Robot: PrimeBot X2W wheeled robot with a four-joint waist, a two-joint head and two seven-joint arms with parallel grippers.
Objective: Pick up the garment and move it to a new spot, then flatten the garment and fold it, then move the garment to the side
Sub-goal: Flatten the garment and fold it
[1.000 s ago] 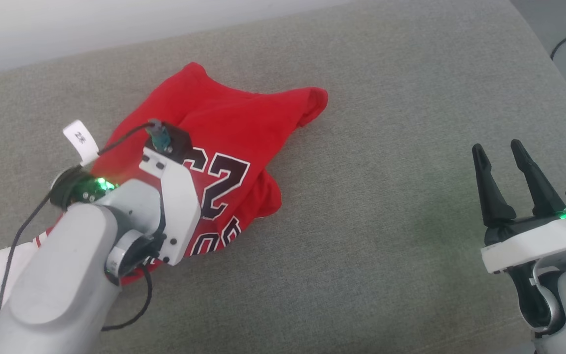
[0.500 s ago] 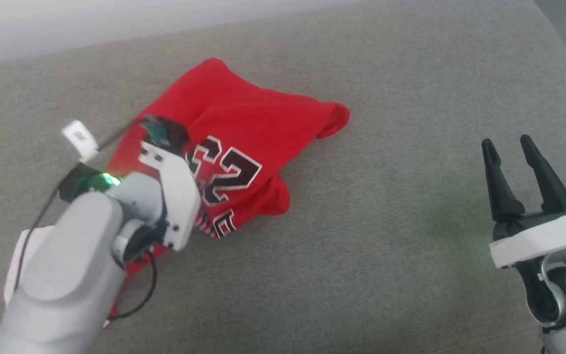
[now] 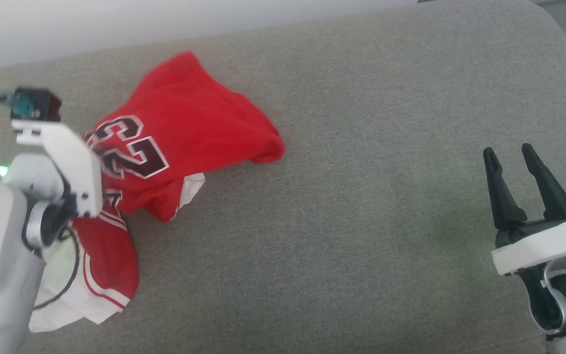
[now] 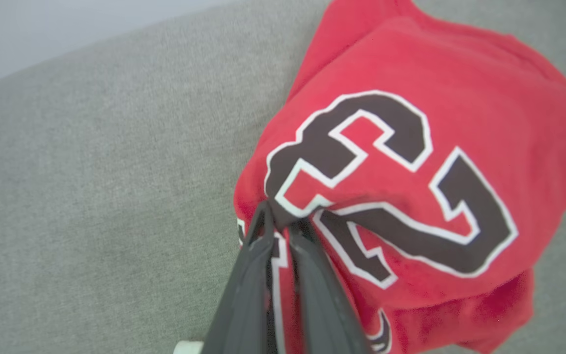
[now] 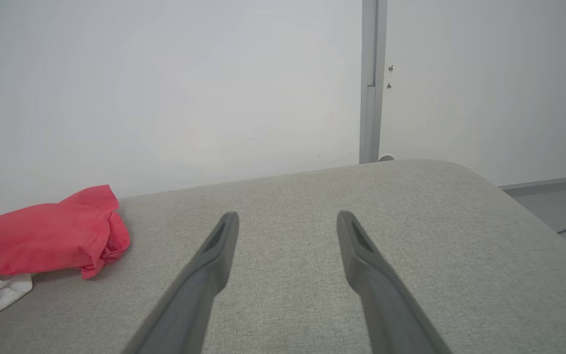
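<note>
**Left gripper point(image 4: 280, 220) pinching the garment point(image 3: 194, 123)**

It is clamped on a fold beside the black "23". The red garment sits bunched at the left of the grey cushion point(image 3: 361, 221). The right gripper point(image 3: 509, 152) hovers well apart, spread wide and empty.

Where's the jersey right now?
In the head view the jersey lies bunched on the left of the grey cushion, pinched near its number by the left gripper.
</note>
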